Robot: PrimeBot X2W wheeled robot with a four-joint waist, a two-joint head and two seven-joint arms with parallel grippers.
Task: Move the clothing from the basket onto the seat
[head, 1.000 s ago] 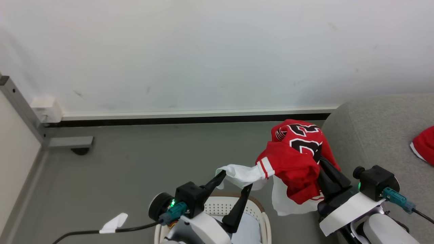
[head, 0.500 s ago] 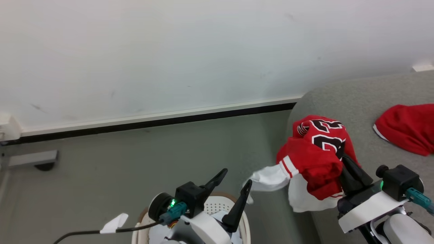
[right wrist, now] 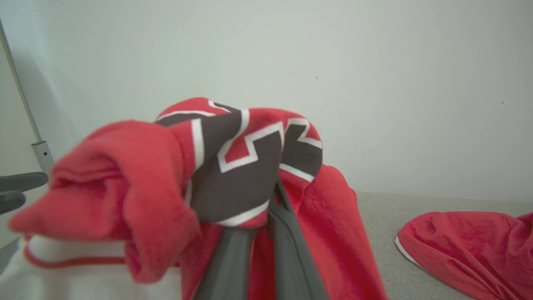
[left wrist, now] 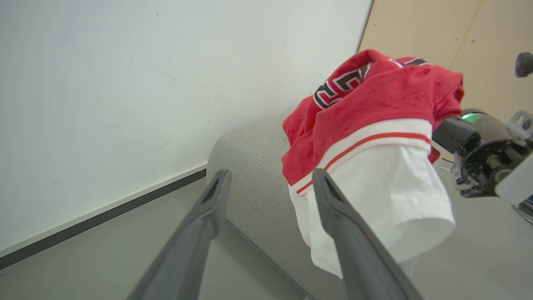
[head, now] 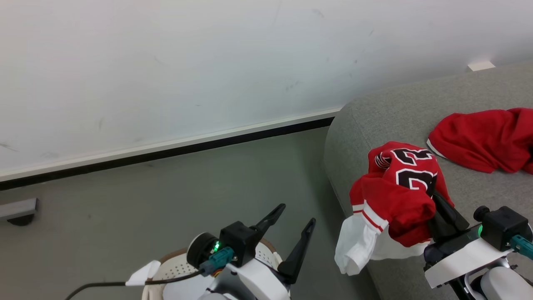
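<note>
While aloft, clothing [head: 395, 196] nr 2nd garment [head: 483, 139]

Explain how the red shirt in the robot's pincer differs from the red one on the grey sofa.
The red jersey with white sleeves hangs bunched from the shut right pincer; the crumpled red garment lies free on the grey fabric sofa. The jersey shows dark white-edged lettering and a dangling white sleeve; the lying garment shows red with thin white trim. Both are soft red fabric.
</note>
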